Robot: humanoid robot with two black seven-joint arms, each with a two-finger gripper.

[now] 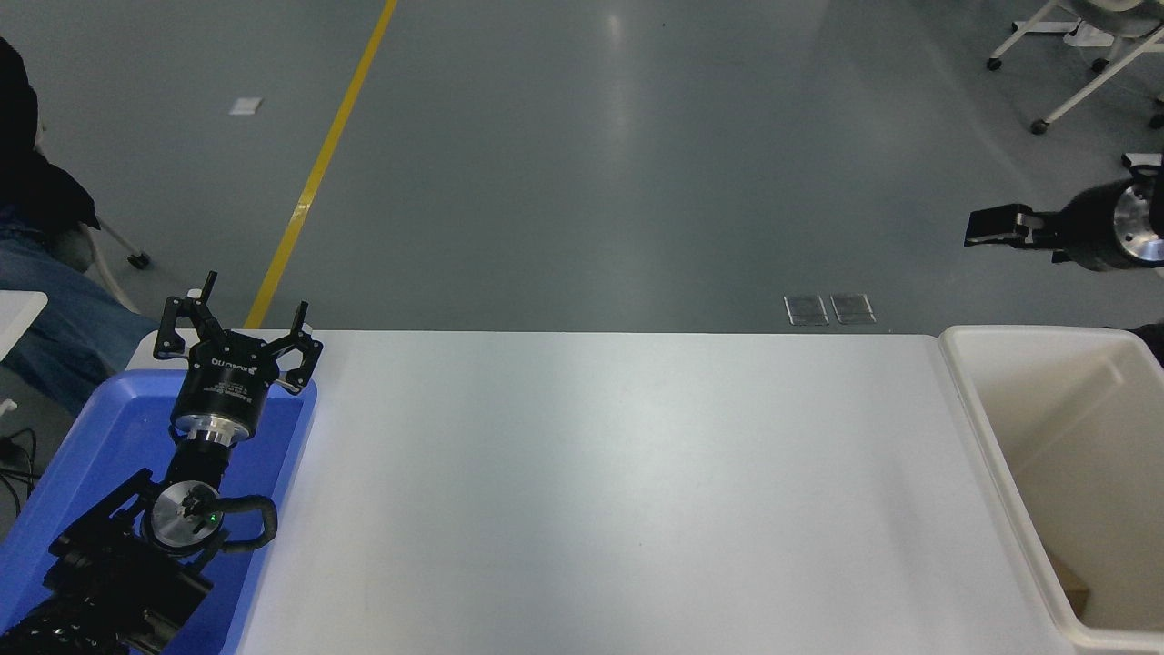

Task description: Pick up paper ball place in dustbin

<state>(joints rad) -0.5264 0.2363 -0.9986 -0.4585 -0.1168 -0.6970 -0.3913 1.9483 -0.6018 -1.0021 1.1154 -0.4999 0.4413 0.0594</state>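
Observation:
The dustbin (989, 455) is a cream-white tub at the table's right end. A tan wrinkly piece (1074, 596) lies low in its near left corner, mostly hidden by the rim; it looks like the paper ball. My right gripper (987, 227) is held high in the air, above and beyond the bin's far rim, pointing left. It is seen side-on, it holds nothing that I can see, and I cannot tell if it is open. My left gripper (238, 317) is parked open and empty over the blue tray.
A shallow blue tray (109, 428) sits at the table's left end under the left arm. A person in dark top and jeans (41, 273) sits beyond the table's left corner. Wheeled chair legs (1064, 55) stand far right on the floor.

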